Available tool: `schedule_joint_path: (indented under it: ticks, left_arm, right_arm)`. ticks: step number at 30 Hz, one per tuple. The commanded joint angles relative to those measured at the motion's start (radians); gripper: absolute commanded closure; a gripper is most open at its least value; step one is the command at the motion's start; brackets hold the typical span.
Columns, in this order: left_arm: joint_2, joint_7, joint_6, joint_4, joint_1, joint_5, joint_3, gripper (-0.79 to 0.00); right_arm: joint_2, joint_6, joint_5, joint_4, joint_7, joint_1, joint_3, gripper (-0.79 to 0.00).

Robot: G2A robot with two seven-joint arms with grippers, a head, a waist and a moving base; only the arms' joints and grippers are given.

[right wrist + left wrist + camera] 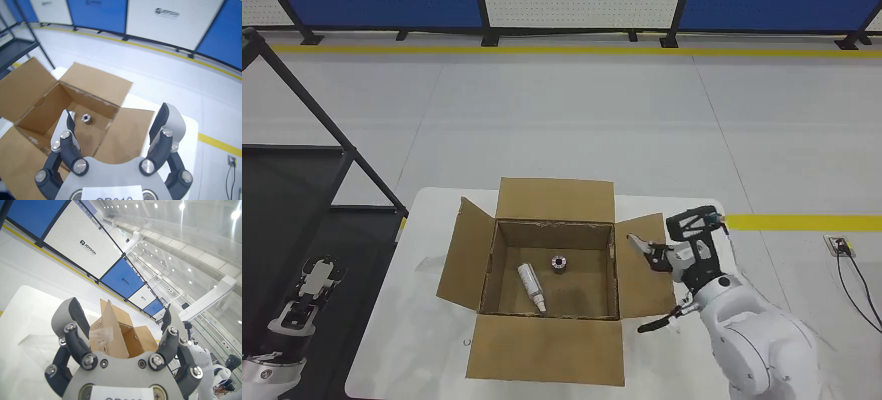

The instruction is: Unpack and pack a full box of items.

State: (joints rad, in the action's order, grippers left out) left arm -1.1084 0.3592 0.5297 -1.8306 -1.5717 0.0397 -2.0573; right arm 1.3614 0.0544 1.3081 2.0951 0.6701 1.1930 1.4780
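The cardboard box [552,200] stands open near the middle of the white table [412,340], with all four flaps folded outward; two items lie on its floor. A white bottle [532,287] lies on its side toward the near-left part of the floor; a small metal cylinder [558,263] with a central hole stands just beyond it, nearer the far wall, the two apart from each other.

The right claw [115,108] hangs above the right-hand flap of the box, tilted toward the interior; its fingers are spread wide with nothing between them; in the right wrist view the metal cylinder [86,119] shows between the fingers, farther off, and the bottle is partly hidden behind one finger.

The left claw [121,306] is off the left edge of the table, well apart from the box, above a black rack [302,200]; its fingers are likewise spread and empty, pointing toward the outer side of the box [113,323].
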Motion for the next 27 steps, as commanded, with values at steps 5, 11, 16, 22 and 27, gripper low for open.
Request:
schedule_joint_path:
  ticks: [5, 11, 16, 22, 27]
  left_arm:
    - [0.0, 0.0, 0.0, 0.0, 0.0, 0.0, 0.0, -0.785]
    - [0.0, 0.0, 0.0, 0.0, 0.0, 0.0, 0.0, -0.785]
    - [0.0, 0.0, 0.0, 0.0, 0.0, 0.0, 0.0, -0.785]
    - [0.0, 0.0, 0.0, 0.0, 0.0, 0.0, 0.0, -0.785]
    - [0.0, 0.0, 0.0, 0.0, 0.0, 0.0, 0.0, -0.785]
  right_arm:
    - [-0.008, -0.056, -0.072, -0.066, -0.095, 0.088, 0.182, -0.785]
    - [-0.023, 0.048, -0.128, -0.204, -0.087, 0.096, 0.262, -0.785]
    - [-0.031, 0.058, -0.081, -0.369, -0.06, 0.031, 0.25, -0.785]
    - [-0.042, 0.139, -0.092, -0.618, -0.031, -0.082, 0.221, -0.785]
    - [-0.046, 0.167, -0.093, -0.767, -0.05, -0.161, 0.194, -0.785]
